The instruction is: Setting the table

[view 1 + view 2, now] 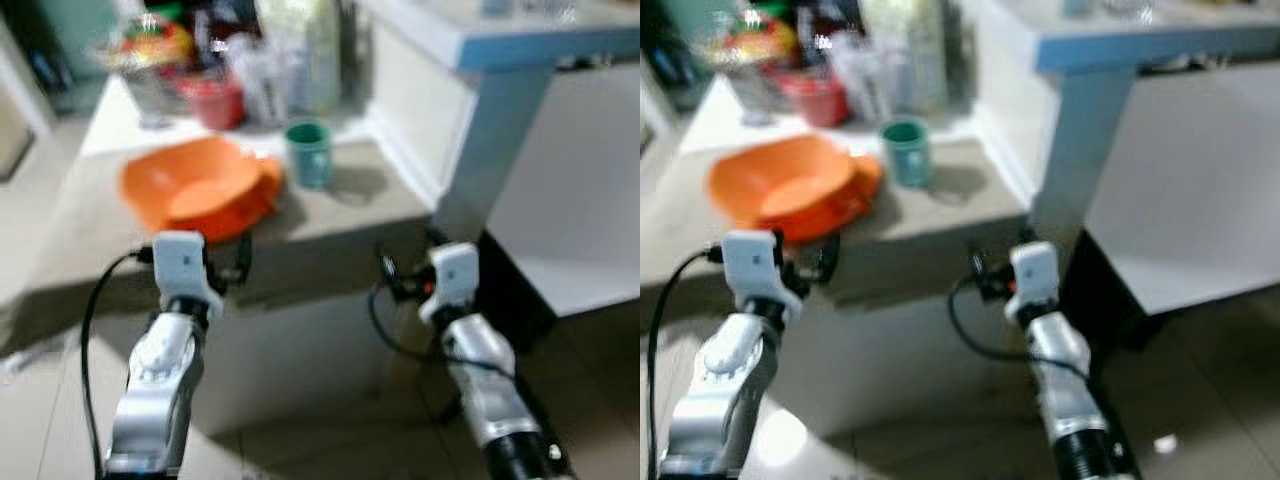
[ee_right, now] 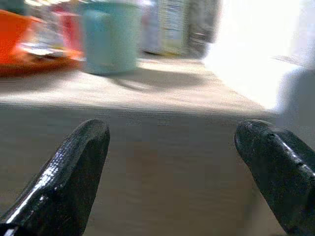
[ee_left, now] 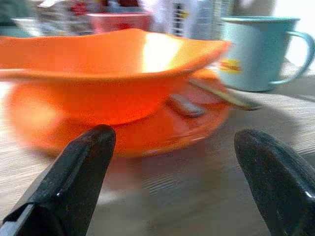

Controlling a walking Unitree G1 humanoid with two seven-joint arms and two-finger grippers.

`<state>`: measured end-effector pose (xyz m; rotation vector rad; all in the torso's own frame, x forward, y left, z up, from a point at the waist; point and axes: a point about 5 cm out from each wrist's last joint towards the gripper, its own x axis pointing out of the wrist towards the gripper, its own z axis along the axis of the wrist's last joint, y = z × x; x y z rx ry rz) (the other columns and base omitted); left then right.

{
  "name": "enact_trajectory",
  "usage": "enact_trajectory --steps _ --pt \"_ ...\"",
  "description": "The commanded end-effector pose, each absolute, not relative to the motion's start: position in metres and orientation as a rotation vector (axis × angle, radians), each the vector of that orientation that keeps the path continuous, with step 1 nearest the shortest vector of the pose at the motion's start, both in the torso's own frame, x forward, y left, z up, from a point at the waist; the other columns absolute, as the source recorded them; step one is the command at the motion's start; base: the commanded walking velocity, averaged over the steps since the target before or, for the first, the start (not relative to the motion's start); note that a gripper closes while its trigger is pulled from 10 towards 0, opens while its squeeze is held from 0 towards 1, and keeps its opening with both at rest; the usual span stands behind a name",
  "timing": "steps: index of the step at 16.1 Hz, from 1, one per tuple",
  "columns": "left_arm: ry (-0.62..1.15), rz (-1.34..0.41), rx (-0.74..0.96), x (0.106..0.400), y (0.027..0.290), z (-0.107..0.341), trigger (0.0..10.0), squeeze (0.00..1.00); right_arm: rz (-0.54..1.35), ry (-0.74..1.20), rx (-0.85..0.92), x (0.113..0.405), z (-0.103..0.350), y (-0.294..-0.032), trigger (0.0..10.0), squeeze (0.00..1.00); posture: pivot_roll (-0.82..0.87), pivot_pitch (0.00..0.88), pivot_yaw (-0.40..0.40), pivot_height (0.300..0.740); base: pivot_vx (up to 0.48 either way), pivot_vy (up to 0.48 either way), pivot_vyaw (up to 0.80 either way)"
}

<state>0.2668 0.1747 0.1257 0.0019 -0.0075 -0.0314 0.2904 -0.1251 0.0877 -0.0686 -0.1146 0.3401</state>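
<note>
Both grippers hang open and empty, the left gripper (image 3: 172, 187) just short of the orange bowl (image 1: 195, 180) stacked on its plate (image 3: 162, 132) beside the teal mug (image 1: 308, 152), so a clumsy push could slide the stack into it.

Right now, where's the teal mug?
The mug stands on the counter, just right of the orange bowl and its plate, in front of the cluttered containers, ahead between the two arms.
</note>
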Motion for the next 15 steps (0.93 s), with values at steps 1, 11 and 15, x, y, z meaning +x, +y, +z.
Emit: enact_trajectory --steps 1,11,15 --pt "-0.004 -0.016 0.007 0.267 0.177 0.126 10.0 0.00 0.346 -0.120 -0.077 0.288 0.088 -0.126 10.0 0.00 -0.09 0.000 0.062 0.740 0.000 0.000 0.00" --pt "0.069 -0.039 -0.282 0.335 0.176 0.180 10.0 0.00 0.348 -0.111 -0.059 0.284 0.084 -0.122 10.0 0.00 -0.10 0.000 0.071 0.740 0.000 0.000 0.00" --pt "0.121 0.009 -0.303 0.359 0.189 0.204 10.0 0.00 0.344 -0.108 -0.066 0.278 0.083 -0.123 10.0 0.00 -0.13 0.000 0.090 0.740 0.000 0.000 0.00"
